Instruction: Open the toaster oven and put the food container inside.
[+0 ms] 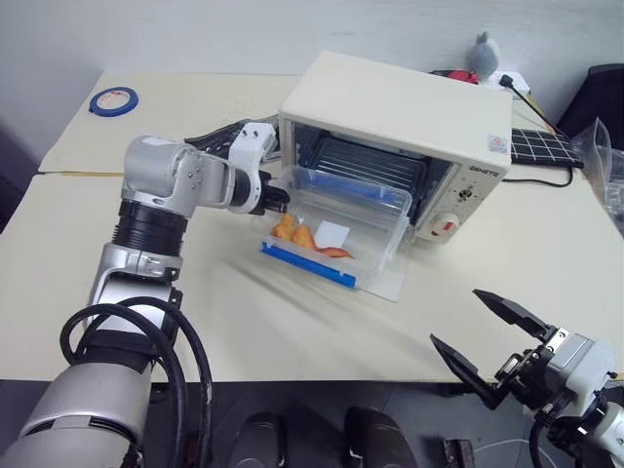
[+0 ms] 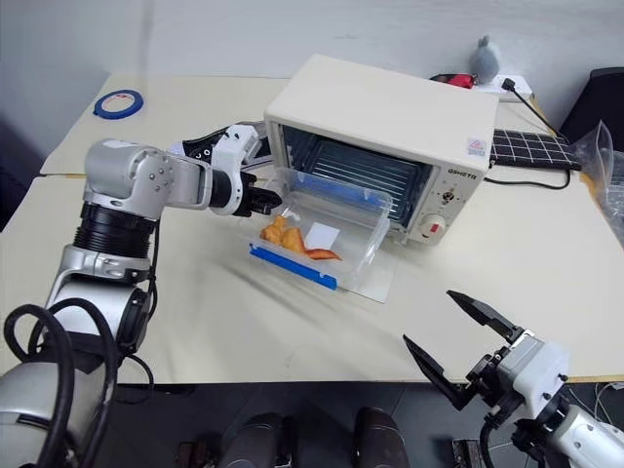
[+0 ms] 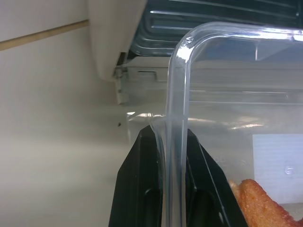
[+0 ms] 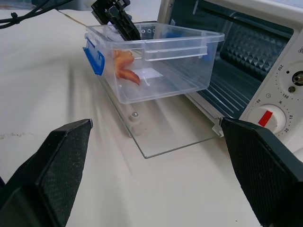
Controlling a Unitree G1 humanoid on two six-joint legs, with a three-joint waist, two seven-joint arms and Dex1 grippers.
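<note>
- Because the toaster oven (image 1: 400,127) at the upper centre of the frame already has its glass door (image 4: 165,137) folded down flat onto the surface (image 1: 244,322), the cavity and its wire rack (image 1: 366,161) lie open to the front, so the opening half of the task looks done.
- Since the food container (image 1: 341,224) sits at the centre of the frame, over the lowered door and right at the oven mouth, it seems lined up to go straight in rather than be carried any further.
- While the left hand (image 1: 276,198) reaches in from the left of the frame, its black fingers (image 3: 142,189) are pinched nearly shut on the container's clear side wall, one inside and one outside; gripping the thin rim likely gives it a firm hold for pushing the box.
- Orange food (image 1: 295,234) lies in the near end of the box, by the blue clip bar (image 1: 307,264).
- At the lower right of the frame the right hand (image 1: 487,336) hangs with its fingers spread wide and nothing in them, well apart from the oven, probably kept clear of the path.
</note>
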